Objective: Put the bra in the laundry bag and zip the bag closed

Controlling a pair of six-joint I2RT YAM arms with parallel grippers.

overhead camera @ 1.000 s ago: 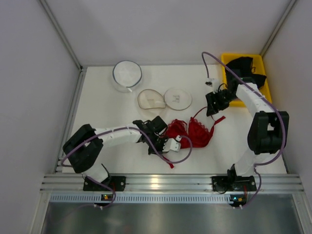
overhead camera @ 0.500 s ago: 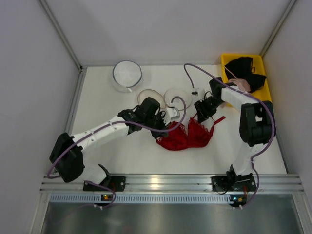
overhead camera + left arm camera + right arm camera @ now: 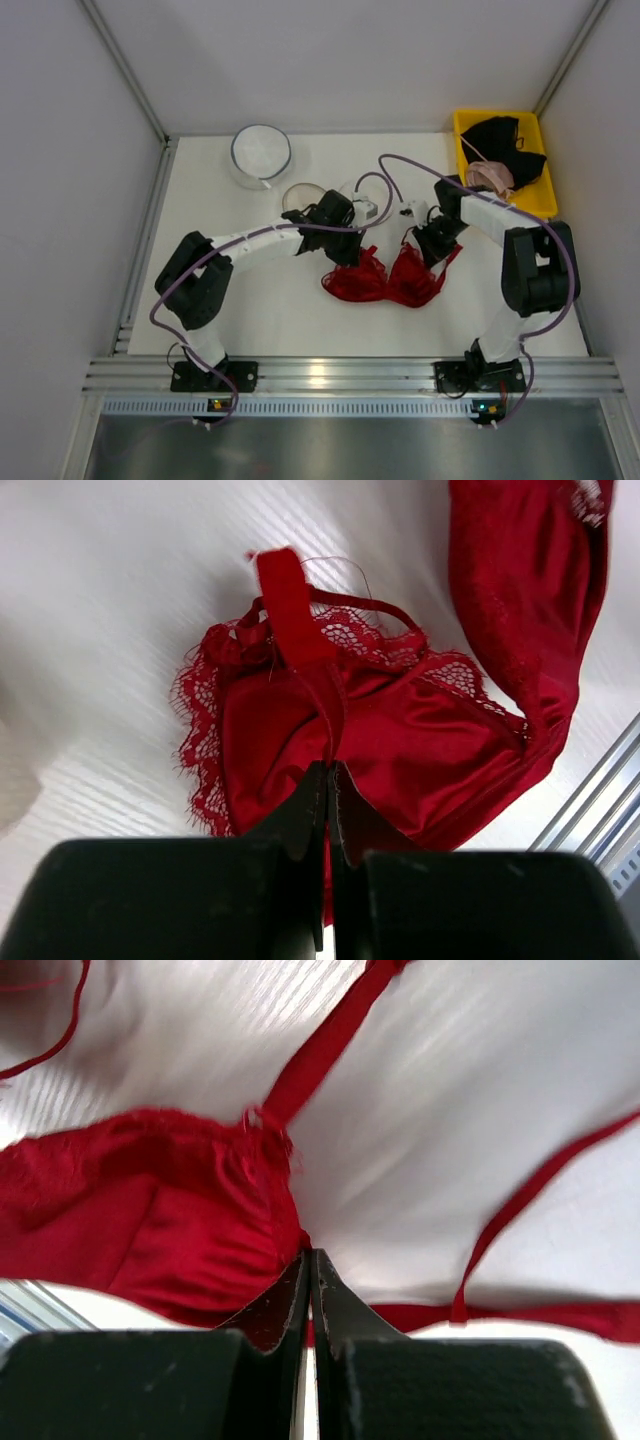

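The red lace bra (image 3: 385, 279) lies bunched mid-table, its two cups side by side. My left gripper (image 3: 351, 251) is shut on a strap at the left cup's top; in the left wrist view the red band (image 3: 297, 610) runs straight into the closed gripper (image 3: 328, 771). My right gripper (image 3: 432, 250) is shut on the right cup's upper edge, with red fabric (image 3: 190, 1235) pinched at the closed gripper (image 3: 309, 1256). The laundry bag (image 3: 380, 211), a flat white mesh disc, lies just behind the bra, mostly covered by my left wrist.
A round mesh bag with a dark rim (image 3: 261, 152) stands at the back left. A pale flat pouch (image 3: 298, 194) lies beside my left forearm. The yellow bin (image 3: 541, 190) at the back right holds a black garment (image 3: 505, 137) and a pink bra (image 3: 493, 178).
My left arm swung back toward the centre. My right gripper came down onto the right cup and closed on its edge.
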